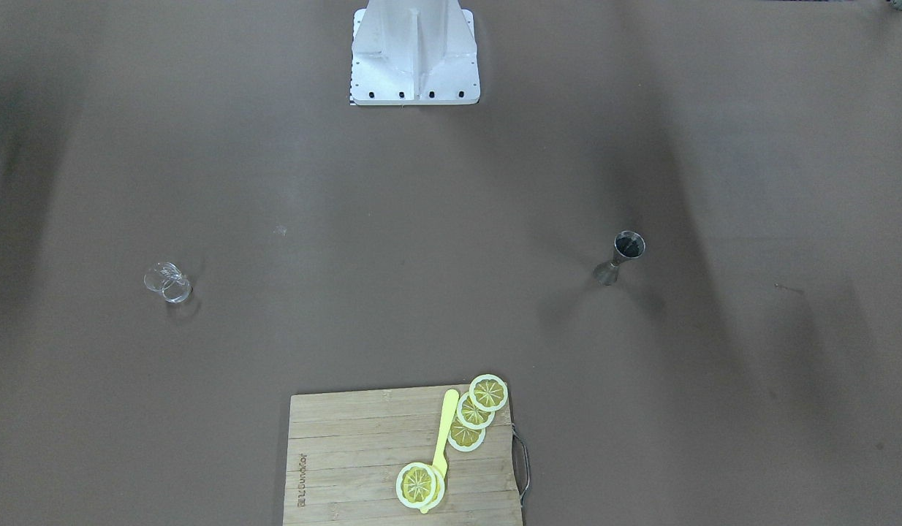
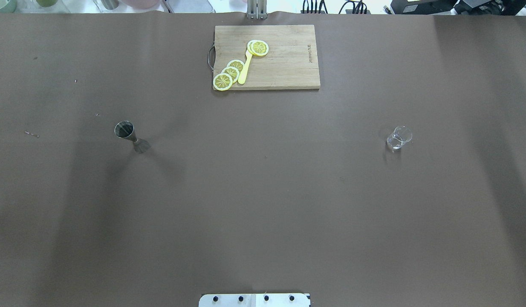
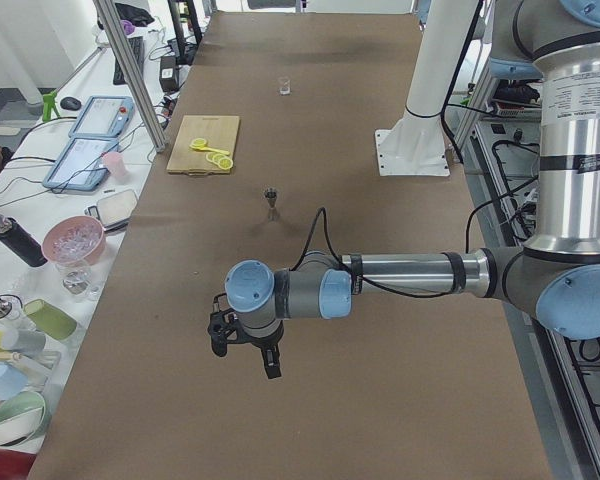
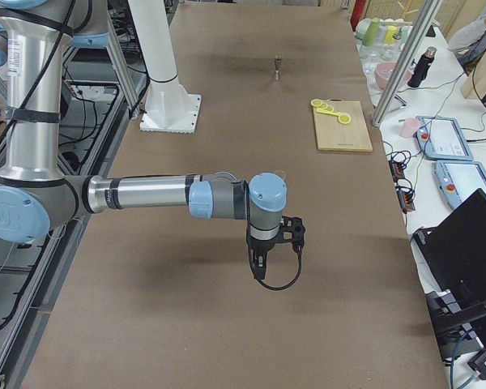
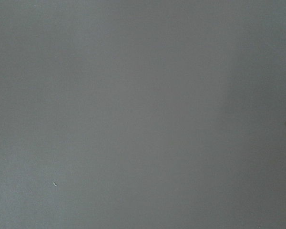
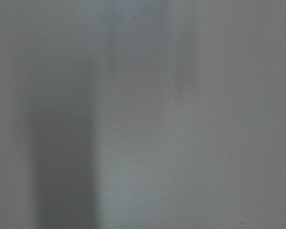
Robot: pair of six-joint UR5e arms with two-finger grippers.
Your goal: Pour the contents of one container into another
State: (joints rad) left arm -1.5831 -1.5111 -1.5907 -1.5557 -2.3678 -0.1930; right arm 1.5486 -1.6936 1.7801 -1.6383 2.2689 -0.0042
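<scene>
A small metal jigger (image 2: 131,136) (image 1: 620,257) (image 3: 272,198) stands upright on the brown table, on my left side. A small clear glass (image 2: 398,137) (image 1: 168,282) (image 3: 285,86) stands on my right side, far from the jigger. My left gripper (image 3: 270,365) shows only in the exterior left view, low over the table and well short of the jigger; it is open. My right gripper (image 4: 259,267) shows only in the exterior right view, pointing down over bare table; I cannot tell its state. Both wrist views show only table surface.
A wooden cutting board (image 2: 284,64) (image 1: 349,453) lies at the far middle edge with several lemon slices (image 2: 230,73) and a yellow knife (image 2: 244,68). The robot's white base (image 1: 414,58) stands at the near edge. Cups, bowls and tablets (image 3: 80,150) sit on side benches.
</scene>
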